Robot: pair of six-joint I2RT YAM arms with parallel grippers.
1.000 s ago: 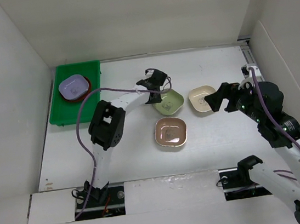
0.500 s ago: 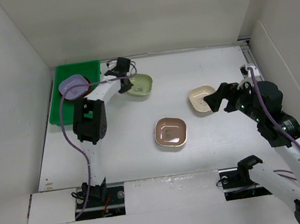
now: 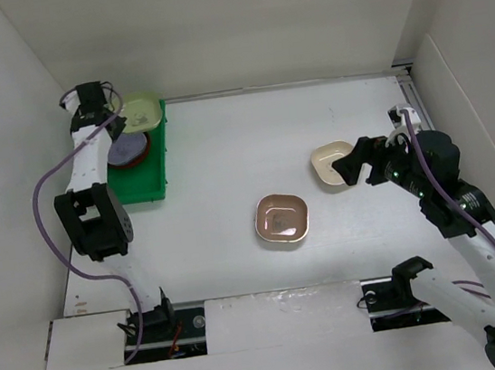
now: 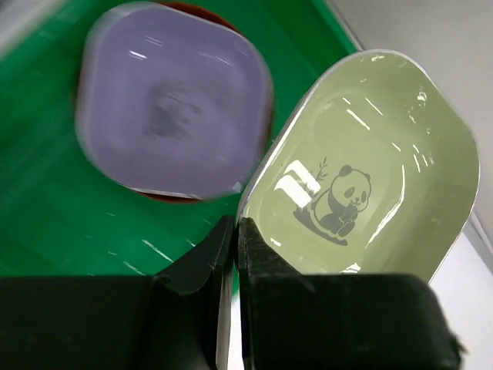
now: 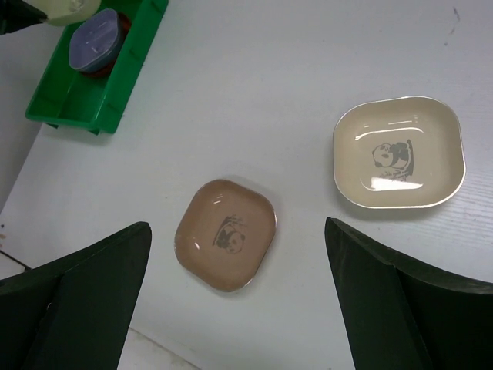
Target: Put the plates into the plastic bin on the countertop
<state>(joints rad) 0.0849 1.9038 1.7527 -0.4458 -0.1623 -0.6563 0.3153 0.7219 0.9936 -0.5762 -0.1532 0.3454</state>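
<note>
L gripper [image 4: 235,231] pinches green plate [image 4: 362,166] by its rim, over plastic bin [image 3: 147,182] corner. R gripper [image 3: 357,163] spread, holding nothing. Next, I'd say: lower it by the lavender plate [image 4: 173,100], let go.

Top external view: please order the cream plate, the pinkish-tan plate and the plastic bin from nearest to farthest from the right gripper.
1. cream plate, beside the right gripper, on the right.
2. pinkish-tan plate, in the middle.
3. plastic bin, far left.

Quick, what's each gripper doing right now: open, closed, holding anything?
Left gripper: closed, pinching the rim of the green plate.
Right gripper: open, holding nothing.
</note>
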